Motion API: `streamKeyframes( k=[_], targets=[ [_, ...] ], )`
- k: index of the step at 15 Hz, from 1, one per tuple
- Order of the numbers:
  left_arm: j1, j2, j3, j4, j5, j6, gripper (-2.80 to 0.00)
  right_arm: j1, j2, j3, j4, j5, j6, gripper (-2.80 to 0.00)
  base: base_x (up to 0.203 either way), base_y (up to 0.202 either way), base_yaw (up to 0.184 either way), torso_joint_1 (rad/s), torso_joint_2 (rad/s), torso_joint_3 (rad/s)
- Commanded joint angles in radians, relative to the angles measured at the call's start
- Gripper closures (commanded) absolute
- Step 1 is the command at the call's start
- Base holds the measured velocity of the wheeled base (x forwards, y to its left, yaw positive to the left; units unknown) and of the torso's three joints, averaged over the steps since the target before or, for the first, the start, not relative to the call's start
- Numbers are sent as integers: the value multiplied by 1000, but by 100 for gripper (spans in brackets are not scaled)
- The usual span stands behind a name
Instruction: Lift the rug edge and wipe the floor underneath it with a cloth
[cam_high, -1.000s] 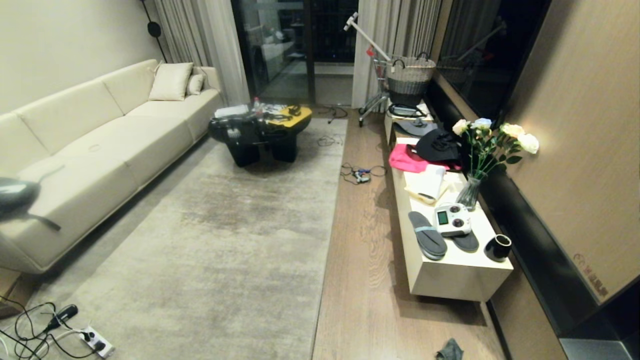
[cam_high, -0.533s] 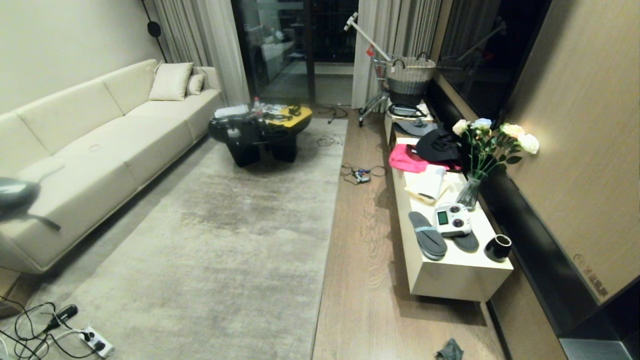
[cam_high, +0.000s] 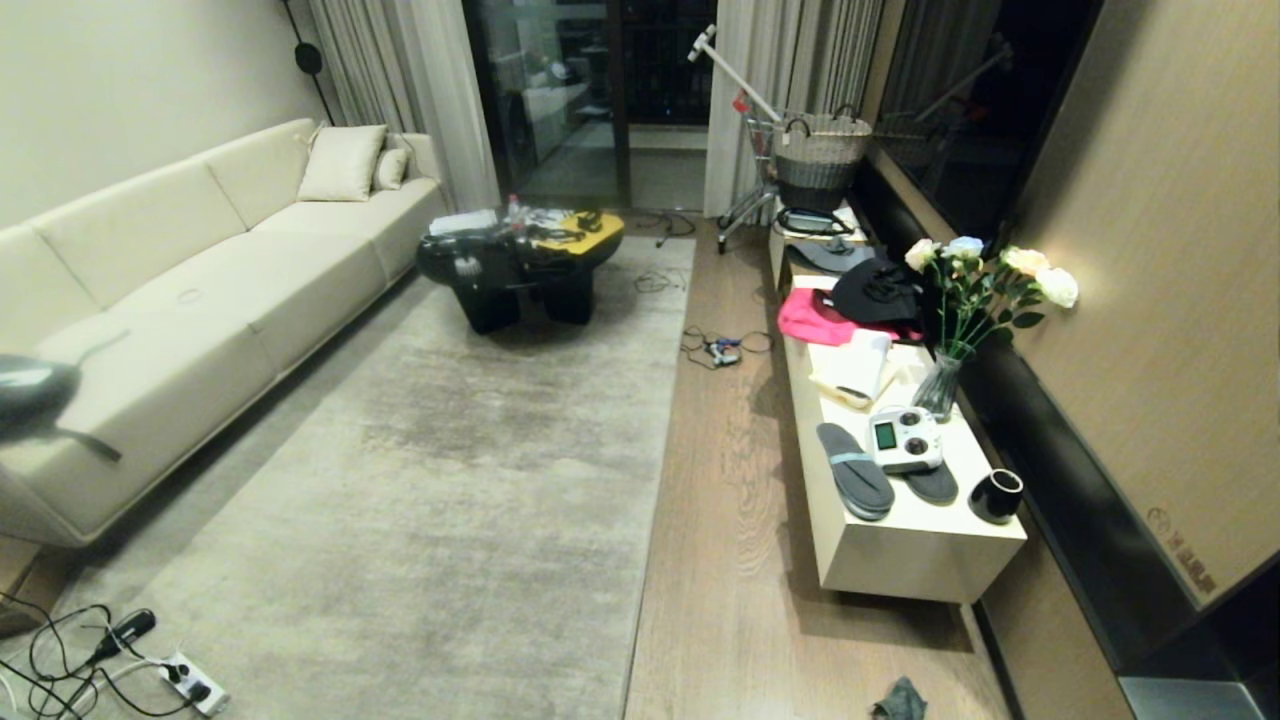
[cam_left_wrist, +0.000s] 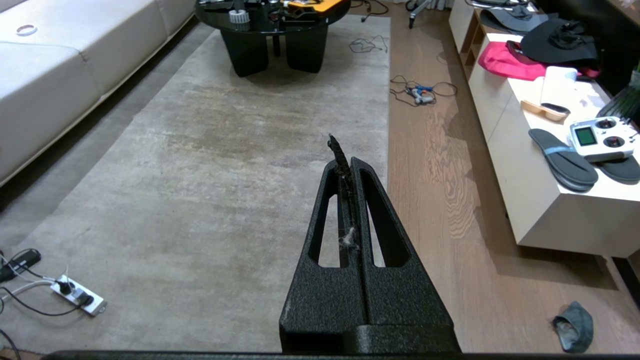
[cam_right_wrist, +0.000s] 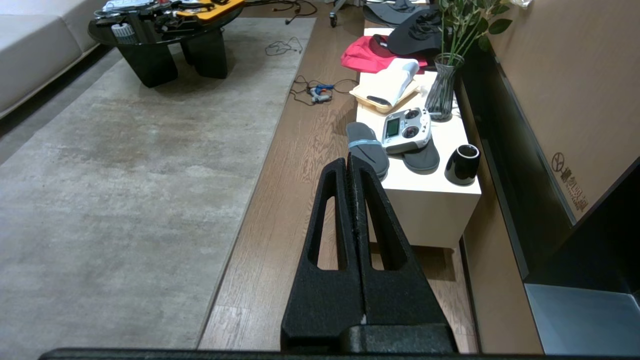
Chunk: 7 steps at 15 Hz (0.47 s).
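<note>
Rug (cam_high: 440, 500): pale grey-beige, mottled, lying flat; fills the centre of the head view from 6 to 12 o'clock. Rug edge (cam_high: 660, 440): straight border on the right side, flat against the floor, not lifted.

Floor (cam_high: 730, 520): brown wood-grain planks, a strip between rug edge and counter, running from 5 toward 1 o'clock.

Cloth (cam_high: 899, 699): small, dark grey-teal, crumpled on the floor at 5 o'clock, near the bottom of the head view, just past the near end of the counter and well apart from the rug edge. Also seen in the left wrist view (cam_left_wrist: 575, 326).

Left pincer (cam_left_wrist: 345, 162): fingers together, empty but for a dark scrap and lint caught between the tips; held above the rug, close to its edge.

Right pincer (cam_right_wrist: 348, 162): fingers together, holding nothing; held above the floor strip, beside the counter.

Counter (cam_high: 900, 560): low, white, at 3 o'clock along the wall. On it: slippers (cam_high: 855, 483), remote controller (cam_high: 905, 440), black cup (cam_high: 996, 495), vase of roses (cam_high: 945, 375), pink garment (cam_high: 815, 318), black cap (cam_high: 878, 290).

Sofa (cam_high: 180, 300): cream, 9 o'clock. Coffee table (cam_high: 520, 262): black, 12 o'clock, on the rug's far end. Power strip (cam_high: 190, 685): with cables, 7 o'clock.
</note>
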Motion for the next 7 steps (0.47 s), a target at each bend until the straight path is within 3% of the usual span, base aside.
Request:
streamKeyframes(
  k=[1, 7],
  targets=[
    [0, 1, 0, 0, 1, -1, 0, 0, 0, 0, 0, 0, 1, 0, 0, 0, 0, 0, 0, 0],
    [0, 1, 0, 0, 1, -1, 0, 0, 0, 0, 0, 0, 1, 0, 0, 0, 0, 0, 0, 0]
  ],
)
